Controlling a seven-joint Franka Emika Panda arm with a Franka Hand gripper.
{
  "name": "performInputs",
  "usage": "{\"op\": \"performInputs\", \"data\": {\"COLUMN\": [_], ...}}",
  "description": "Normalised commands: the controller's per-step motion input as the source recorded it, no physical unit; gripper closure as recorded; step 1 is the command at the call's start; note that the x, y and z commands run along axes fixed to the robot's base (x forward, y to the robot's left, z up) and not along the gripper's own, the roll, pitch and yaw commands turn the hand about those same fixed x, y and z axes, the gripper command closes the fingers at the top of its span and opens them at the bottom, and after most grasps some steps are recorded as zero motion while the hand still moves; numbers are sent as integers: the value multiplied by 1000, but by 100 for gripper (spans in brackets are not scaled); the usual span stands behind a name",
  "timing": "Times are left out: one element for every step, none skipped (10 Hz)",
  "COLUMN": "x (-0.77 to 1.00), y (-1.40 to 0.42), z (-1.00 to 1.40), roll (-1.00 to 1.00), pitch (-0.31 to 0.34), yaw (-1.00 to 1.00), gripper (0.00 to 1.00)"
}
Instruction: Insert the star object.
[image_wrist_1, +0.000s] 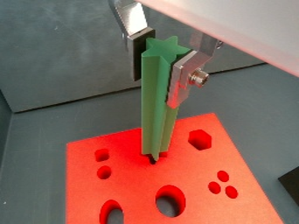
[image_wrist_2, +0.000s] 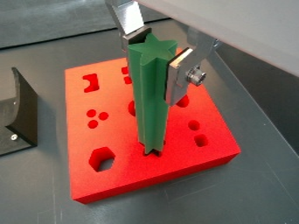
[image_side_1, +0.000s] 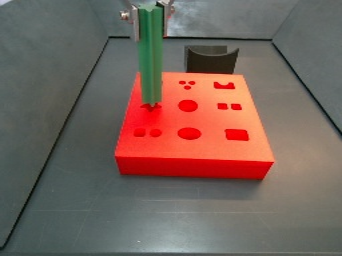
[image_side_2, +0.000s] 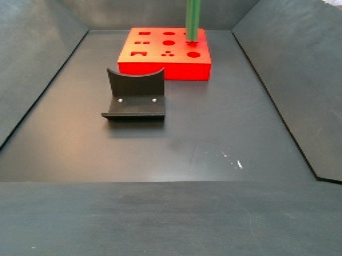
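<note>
Dark grey flooring with sloped grey walls encloses the work area in both side views. The star object (image_wrist_1: 159, 101), a ridged green bar with a star-shaped end face, stands upright with its lower tip just above a star-shaped hole in the red block (image_wrist_1: 135, 179). In a side view the bar (image_side_1: 150, 55) is over the block (image_side_1: 201, 140) near the middle of the block's left edge. The gripper (image_wrist_2: 156, 50) clamps the bar's upper end: a silver finger (image_wrist_2: 179, 77) presses one side and the opposite finger the other, closed on the bar. Other cut-outs in the block include round, square and hexagonal holes. The fixture (image_side_2: 135, 95) stands on the floor, well apart from the block (image_side_2: 166, 50).
</note>
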Motion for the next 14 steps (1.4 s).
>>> {"op": "performInputs", "data": {"x": [-3, 23, 34, 0, 20, 0, 0, -23, 0, 0, 0, -29, -14, 77], "y": [0, -26, -9, 0, 0, 0, 0, 0, 0, 6, 0, 0, 103, 194], "z": [-229, -146, -177, -220, -357, -411, -231, -54, -40, -63, -71, -14, -154, -189], "roll": [-87, -81, -56, -26, 0, 0, -53, -166, -184, -123, -83, -9, -6, 0], "pitch": [-150, -131, -116, -94, -79, -76, -80, -119, -136, -111, -79, -30, -26, -4], "yaw": [0, 0, 0, 0, -71, -183, -377, -537, -451, -349, -294, -97, -66, -143], "gripper": [100, 100, 100, 100, 100, 100, 100, 100, 100, 100, 100, 100, 100, 100]}}
